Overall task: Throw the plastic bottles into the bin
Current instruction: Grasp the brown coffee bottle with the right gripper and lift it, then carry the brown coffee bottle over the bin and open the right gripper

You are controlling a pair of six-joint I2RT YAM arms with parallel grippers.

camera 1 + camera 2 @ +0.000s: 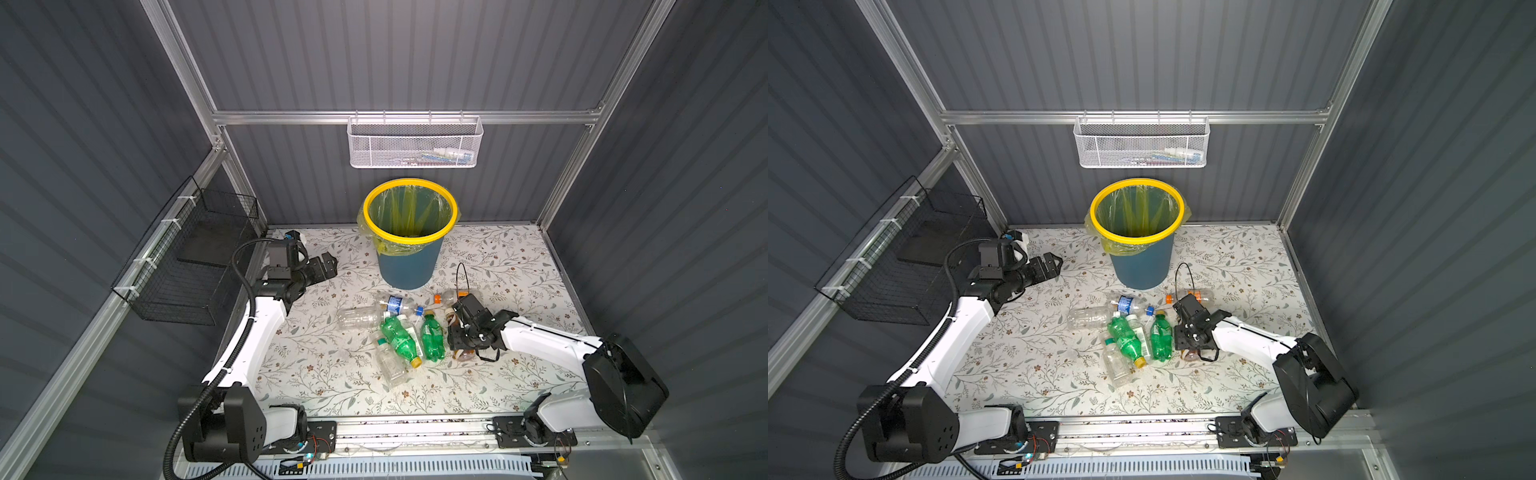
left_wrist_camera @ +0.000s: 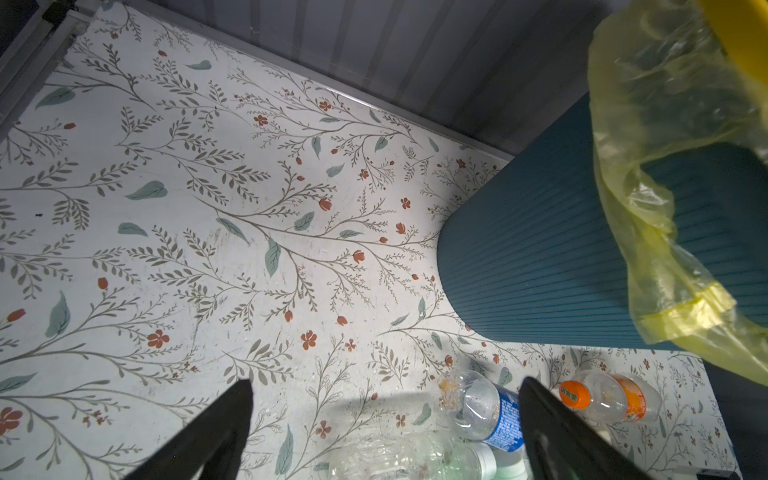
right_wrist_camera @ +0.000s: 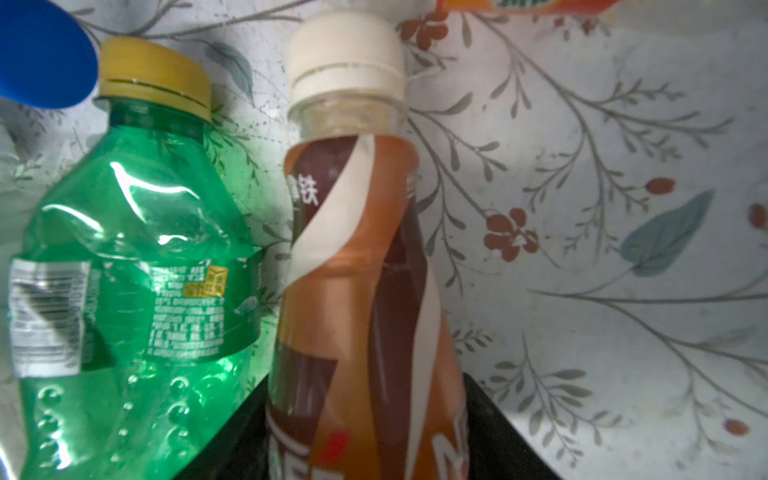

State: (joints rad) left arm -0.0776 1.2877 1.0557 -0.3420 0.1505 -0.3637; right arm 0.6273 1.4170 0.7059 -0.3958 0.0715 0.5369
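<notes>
The bin (image 1: pixel 411 240) (image 1: pixel 1138 240), dark blue with a yellow rim and yellow-green liner, stands at the back middle of the floral table; its ribbed wall (image 2: pixel 540 270) fills part of the left wrist view. Several plastic bottles lie in a cluster in front of it: two green ones (image 1: pixel 399 336) (image 1: pixel 432 334), clear ones (image 1: pixel 359 318), a blue-labelled one (image 2: pixel 494 411), an orange-capped one (image 2: pixel 602 397). My right gripper (image 1: pixel 457 332) (image 3: pixel 365 386) is down on a brown bottle with a white cap (image 3: pixel 353 249), jaws pressed to both its sides. My left gripper (image 1: pixel 330 266) (image 2: pixel 386 384) hangs open, left of the bin.
A white mesh basket (image 1: pixel 415 143) hangs on the back wall above the bin. A black wire basket (image 1: pixel 191 257) is fixed to the left wall. Corrugated walls close in three sides. A green bottle (image 3: pixel 137 270) lies right against the brown one.
</notes>
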